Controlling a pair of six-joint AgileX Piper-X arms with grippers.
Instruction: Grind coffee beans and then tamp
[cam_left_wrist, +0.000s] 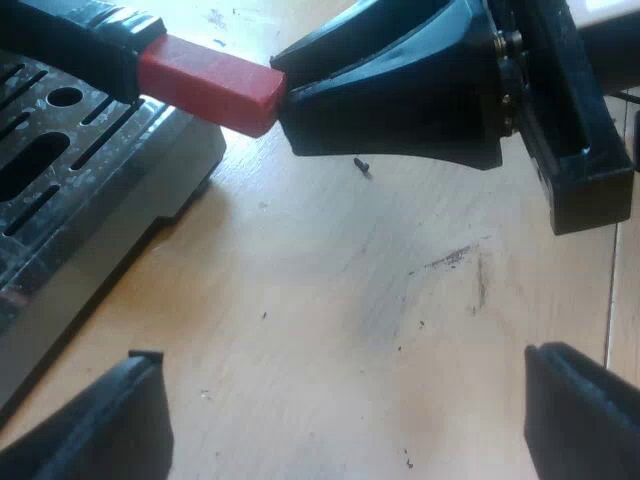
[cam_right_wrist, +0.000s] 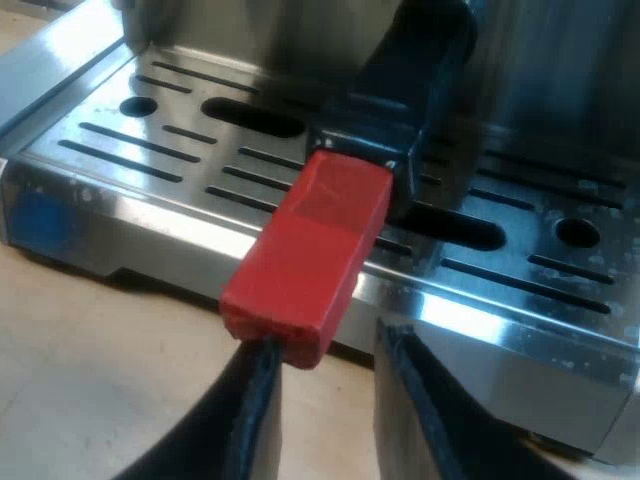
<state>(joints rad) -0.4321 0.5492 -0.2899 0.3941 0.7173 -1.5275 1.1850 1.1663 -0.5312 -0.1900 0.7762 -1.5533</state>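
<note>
Wooden tabletop (cam_left_wrist: 350, 300): open wood runs along the drip tray (cam_right_wrist: 100, 205) edge. Holder handle's red end (cam_right_wrist: 305, 260): juts out over that edge. My right gripper (cam_right_wrist: 330, 345): fingers parted, at the red tip. My left gripper (cam_left_wrist: 340, 355): spread wide, over the tabletop.

place: coffee workbench | evidence: espresso machine (cam_right_wrist: 560, 110), slotted drip tray (cam_right_wrist: 90, 215), scuffed wooden tabletop (cam_left_wrist: 350, 300)

No legible text, labels or numbers
</note>
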